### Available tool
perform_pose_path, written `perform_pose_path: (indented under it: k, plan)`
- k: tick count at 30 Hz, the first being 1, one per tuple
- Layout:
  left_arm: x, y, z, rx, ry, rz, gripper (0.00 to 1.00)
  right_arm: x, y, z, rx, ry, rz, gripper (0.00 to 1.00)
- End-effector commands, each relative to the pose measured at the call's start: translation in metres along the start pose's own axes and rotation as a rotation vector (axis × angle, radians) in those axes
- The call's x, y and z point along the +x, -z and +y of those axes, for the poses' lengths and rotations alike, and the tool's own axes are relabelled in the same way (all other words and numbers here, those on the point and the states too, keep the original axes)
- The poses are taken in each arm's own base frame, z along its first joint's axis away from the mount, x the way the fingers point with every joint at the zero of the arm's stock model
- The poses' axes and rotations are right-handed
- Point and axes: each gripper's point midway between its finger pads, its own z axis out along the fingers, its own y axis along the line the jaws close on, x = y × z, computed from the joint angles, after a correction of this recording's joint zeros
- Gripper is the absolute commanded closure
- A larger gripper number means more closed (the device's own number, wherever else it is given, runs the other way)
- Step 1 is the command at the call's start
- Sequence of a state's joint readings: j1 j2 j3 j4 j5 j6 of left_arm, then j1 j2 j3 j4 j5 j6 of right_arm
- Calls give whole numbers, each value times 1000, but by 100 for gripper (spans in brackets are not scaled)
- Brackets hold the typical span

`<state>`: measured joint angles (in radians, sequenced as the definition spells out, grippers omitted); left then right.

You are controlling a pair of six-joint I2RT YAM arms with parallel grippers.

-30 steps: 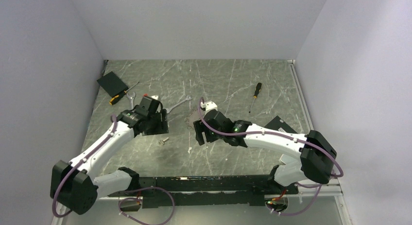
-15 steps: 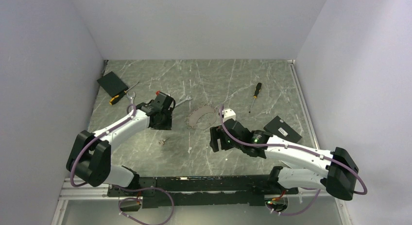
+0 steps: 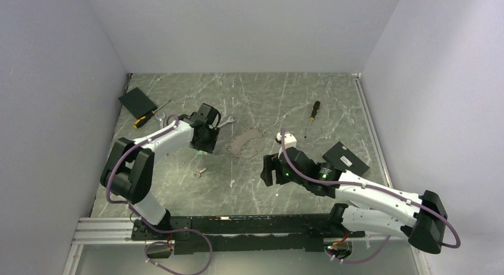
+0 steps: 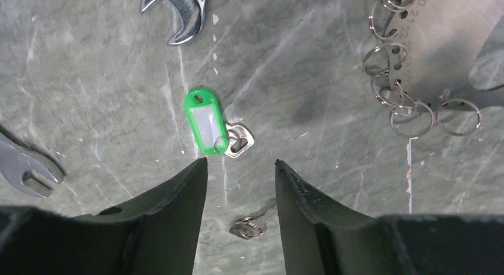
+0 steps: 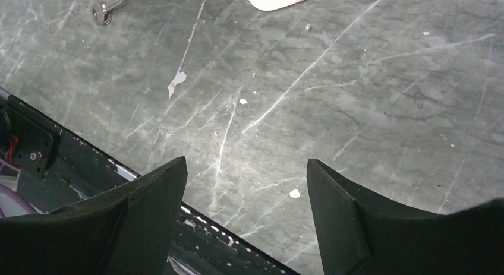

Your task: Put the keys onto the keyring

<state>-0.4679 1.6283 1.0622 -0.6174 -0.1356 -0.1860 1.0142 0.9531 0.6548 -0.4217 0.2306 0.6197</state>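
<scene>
Left arm stretched forward, left gripper [image 4: 238, 163] pointing down, jaws apart, nothing held. Green key [image 4: 205, 122] lies on the table [image 4: 89, 79] just past the fingertips, silvery key [image 4: 252, 226] further back between the fingers. Keyring [image 3: 245, 142] lies flat mid-table, right of the left gripper. Right arm low, right gripper [image 5: 245, 168] spread wide, empty, near the front edge. Versus a second ago: left arm reached further out, right arm pulled back off the keyring

Two keys [image 4: 205, 120], two wrenches [image 4: 178, 13], two screwdrivers [image 3: 312, 114].
</scene>
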Motion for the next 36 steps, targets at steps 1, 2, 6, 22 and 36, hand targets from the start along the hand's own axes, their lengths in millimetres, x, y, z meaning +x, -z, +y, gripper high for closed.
perform_pose_path:
  k: [1,2,6,22,36]
  plan:
    - [-9,-2,7,32,-98,20,53,2,8,-7,7,-21,-17,23]
    - [-7,-5,7,40,-102,39,56,2,10,-8,8,-19,-20,23]
    - [10,-19,9,31,-102,116,60,0,16,-12,19,-8,-31,23]
    - [22,-37,7,89,-51,189,84,0,31,-21,25,-13,-62,23]
    - [5,21,-25,290,-58,61,100,-5,30,-17,15,-25,-75,25]
